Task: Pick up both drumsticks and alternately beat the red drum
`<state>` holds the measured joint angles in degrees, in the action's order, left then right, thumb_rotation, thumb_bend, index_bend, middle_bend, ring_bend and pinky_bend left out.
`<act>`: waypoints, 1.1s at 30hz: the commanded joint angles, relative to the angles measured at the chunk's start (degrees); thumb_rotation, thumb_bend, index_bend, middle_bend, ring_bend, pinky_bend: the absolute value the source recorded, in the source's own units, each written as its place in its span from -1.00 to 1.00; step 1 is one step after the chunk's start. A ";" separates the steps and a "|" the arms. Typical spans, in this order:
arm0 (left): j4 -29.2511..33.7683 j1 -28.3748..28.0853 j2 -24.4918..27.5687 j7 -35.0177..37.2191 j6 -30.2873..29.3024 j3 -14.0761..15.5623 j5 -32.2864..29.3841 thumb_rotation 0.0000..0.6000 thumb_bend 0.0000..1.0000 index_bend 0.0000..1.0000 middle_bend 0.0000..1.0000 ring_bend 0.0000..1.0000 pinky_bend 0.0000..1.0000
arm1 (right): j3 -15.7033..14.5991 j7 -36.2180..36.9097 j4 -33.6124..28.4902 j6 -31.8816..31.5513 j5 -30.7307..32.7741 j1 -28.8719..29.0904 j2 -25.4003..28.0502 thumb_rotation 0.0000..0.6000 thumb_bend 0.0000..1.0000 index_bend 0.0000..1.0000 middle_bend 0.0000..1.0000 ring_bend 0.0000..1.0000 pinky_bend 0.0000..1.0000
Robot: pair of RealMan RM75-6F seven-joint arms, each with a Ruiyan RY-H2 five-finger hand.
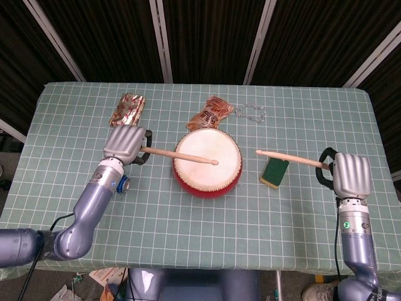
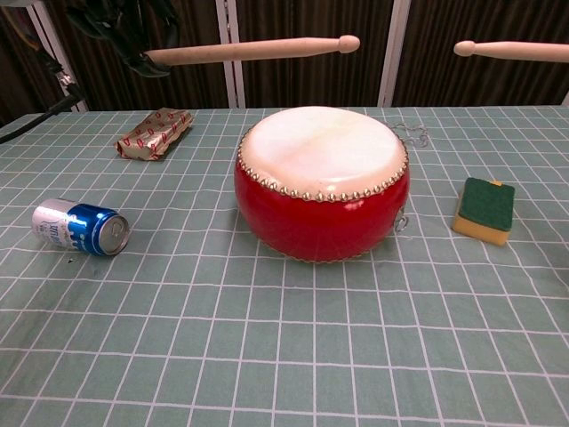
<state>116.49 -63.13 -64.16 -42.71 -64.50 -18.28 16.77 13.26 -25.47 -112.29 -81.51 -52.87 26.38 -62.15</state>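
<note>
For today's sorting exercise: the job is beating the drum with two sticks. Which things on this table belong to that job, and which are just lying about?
Belong to the job:
red drum
left drumstick, held by left hand
right drumstick, held by right hand

Lying about:
green-and-yellow sponge
blue can
foil packet
snack bag
thin chain

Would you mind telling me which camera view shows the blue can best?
The chest view: the blue can lies on its side in plain sight, left of the red drum. In the head view only a sliver of it shows beside the left arm.
</note>
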 commanded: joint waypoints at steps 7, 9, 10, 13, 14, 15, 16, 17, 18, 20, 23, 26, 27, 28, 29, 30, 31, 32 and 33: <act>12.07 9.05 3.09 5.55 -6.53 6.53 13.06 1.00 0.10 0.57 1.00 1.00 1.00 | -5.56 8.48 -0.85 5.02 -5.80 -5.44 5.47 1.00 0.21 0.97 1.00 1.00 1.00; 13.61 10.55 2.39 5.42 -7.85 8.62 15.60 1.00 0.10 0.57 1.00 1.00 1.00 | -7.27 8.79 -0.03 5.80 -7.36 -6.40 5.69 1.00 0.21 0.97 1.00 1.00 1.00; 14.07 11.06 1.98 5.40 -8.27 9.36 16.29 1.00 0.09 0.56 1.00 1.00 1.00 | -7.99 8.70 0.36 6.14 -7.99 -6.69 5.60 1.00 0.21 0.97 1.00 1.00 1.00; 14.69 13.06 -0.65 5.33 -10.16 12.13 18.68 1.00 0.09 0.56 1.00 1.00 1.00 | -10.65 7.76 2.37 6.74 -11.15 -7.83 4.71 1.00 0.21 0.97 1.00 1.00 1.00; 14.62 13.39 -1.28 5.22 -10.54 12.63 19.01 1.00 0.09 0.56 1.00 1.00 1.00 | -11.24 7.37 2.94 6.82 -11.86 -8.06 4.36 1.00 0.21 0.97 1.00 1.00 1.00; 14.43 13.88 -2.38 4.98 -11.04 13.47 19.39 1.00 0.09 0.56 1.00 1.00 1.00 | -11.94 6.81 3.80 6.81 -12.88 -8.35 3.84 1.00 0.21 0.97 1.00 1.00 1.00; 14.07 14.32 -3.49 4.59 -11.56 14.28 19.71 1.00 0.09 0.56 1.00 1.00 1.00 | -12.63 6.12 4.67 6.81 -13.88 -8.61 3.31 1.00 0.21 0.97 1.00 1.00 1.00; 13.77 14.54 -4.22 4.22 -11.93 14.73 19.90 1.00 0.09 0.56 1.00 1.00 1.00 | -12.94 5.75 5.17 6.73 -14.36 -8.78 2.95 1.00 0.21 0.97 1.00 1.00 1.00; 13.22 14.79 -5.31 3.54 -12.37 15.42 19.92 1.00 0.09 0.56 1.00 1.00 1.00 | -13.39 5.06 5.98 6.74 -15.04 -8.95 2.43 1.00 0.21 0.97 1.00 1.00 1.00; 12.07 14.97 -7.23 2.18 -12.91 16.35 19.29 1.00 0.09 0.56 1.00 1.00 1.00 | -13.97 4.01 7.19 6.97 -15.76 -9.13 1.65 1.00 0.21 0.97 1.00 1.00 1.00; 10.27 14.95 -9.68 0.45 -13.71 16.88 18.05 1.00 0.09 0.56 1.00 1.00 1.00 | -14.24 2.71 8.66 6.91 -16.45 -9.25 0.64 1.00 0.21 0.97 1.00 1.00 1.00; 8.27 14.91 -12.21 -0.99 -14.32 17.13 16.52 1.00 0.09 0.56 1.00 1.00 1.00 | -14.10 1.92 9.94 7.00 -16.60 -9.24 -0.09 1.00 0.21 0.97 1.00 1.00 1.00; 7.34 14.86 -13.33 -1.56 -14.68 17.00 15.85 1.00 0.09 0.56 1.00 1.00 1.00 | -13.98 1.66 10.47 7.17 -16.43 -9.22 -0.36 1.00 0.21 0.97 1.00 1.00 1.00; 6.39 14.82 -14.41 -1.97 -14.98 16.75 15.21 1.00 0.09 0.56 1.00 1.00 1.00 | -13.85 1.58 10.93 7.38 -16.23 -9.22 -0.57 1.00 0.21 0.97 1.00 1.00 1.00; 5.59 14.77 -15.32 -2.36 -15.25 16.49 14.61 1.00 0.09 0.55 1.00 1.00 1.00 | -13.77 1.53 11.26 7.56 -16.15 -9.23 -0.72 1.00 0.21 0.97 1.00 1.00 1.00; 5.04 14.72 -15.87 -2.70 -15.38 16.36 14.14 1.00 0.09 0.55 1.00 1.00 1.00 | -13.76 1.48 11.48 7.71 -16.16 -9.23 -0.78 1.00 0.21 0.97 1.00 1.00 1.00; 4.23 14.63 -16.69 -3.16 -15.52 16.12 13.49 1.00 0.09 0.55 1.00 1.00 1.00 | -13.74 1.49 11.79 7.99 -16.17 -9.22 -0.85 1.00 0.21 0.97 1.00 1.00 1.00; 2.05 14.35 -18.60 -3.99 -15.17 15.90 11.77 1.00 0.09 0.54 1.00 1.00 1.00 | -13.93 1.10 12.32 8.82 -16.14 -9.04 -0.91 1.00 0.21 0.97 1.00 1.00 1.00; 0.90 14.16 -19.77 -4.53 -15.31 15.53 10.94 1.00 0.09 0.54 1.00 1.00 1.00 | -13.88 1.11 12.57 9.12 -16.16 -8.98 -0.92 1.00 0.21 0.97 1.00 1.00 1.00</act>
<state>119.99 -48.56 -81.36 -45.82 -79.63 -2.06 29.88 -0.57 -24.16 -100.15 -72.88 -69.06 17.28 -62.98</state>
